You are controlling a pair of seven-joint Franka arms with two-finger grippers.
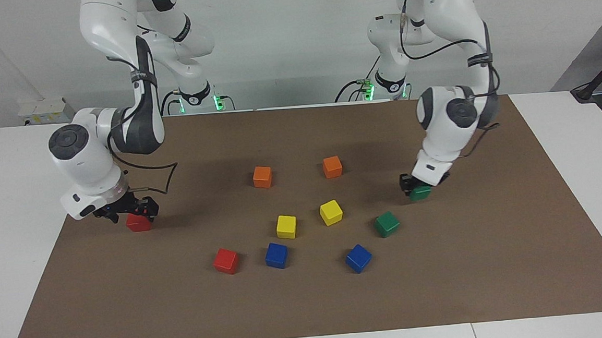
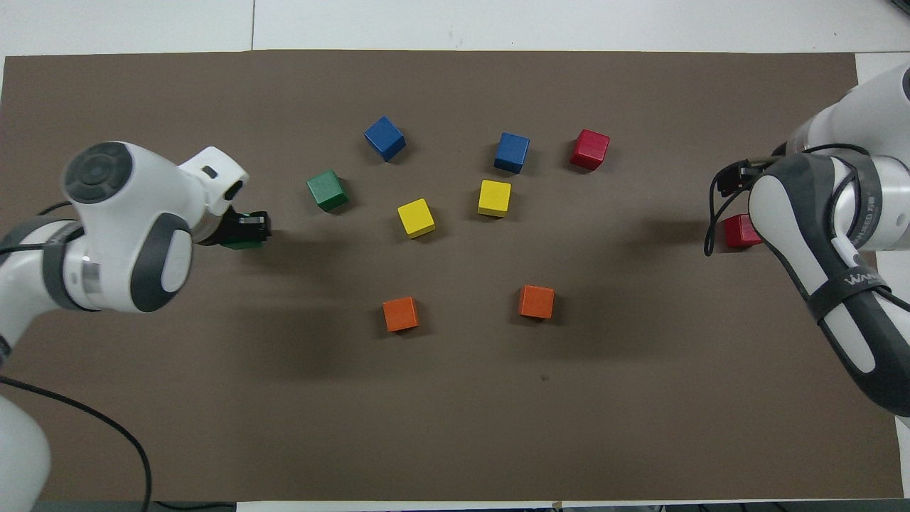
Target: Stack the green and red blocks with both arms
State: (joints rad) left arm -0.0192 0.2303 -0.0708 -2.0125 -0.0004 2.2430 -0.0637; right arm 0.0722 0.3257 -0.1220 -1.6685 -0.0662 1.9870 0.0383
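My left gripper (image 1: 418,187) (image 2: 247,229) is shut on a green block (image 1: 420,193) (image 2: 242,244), held low over the mat toward the left arm's end. A second green block (image 1: 387,224) (image 2: 327,190) rests on the mat beside the yellow cubes. My right gripper (image 1: 128,211) (image 2: 734,179) stands open just above a red block (image 1: 138,222) (image 2: 739,231), which sits free on the mat near the right arm's end. Another red block (image 1: 226,260) (image 2: 590,148) lies farther from the robots, beside a blue cube.
On the brown mat (image 1: 309,304) lie two orange cubes (image 1: 262,176) (image 1: 332,166), two yellow cubes (image 1: 286,226) (image 1: 331,212) and two blue cubes (image 1: 276,255) (image 1: 358,258), clustered around the middle.
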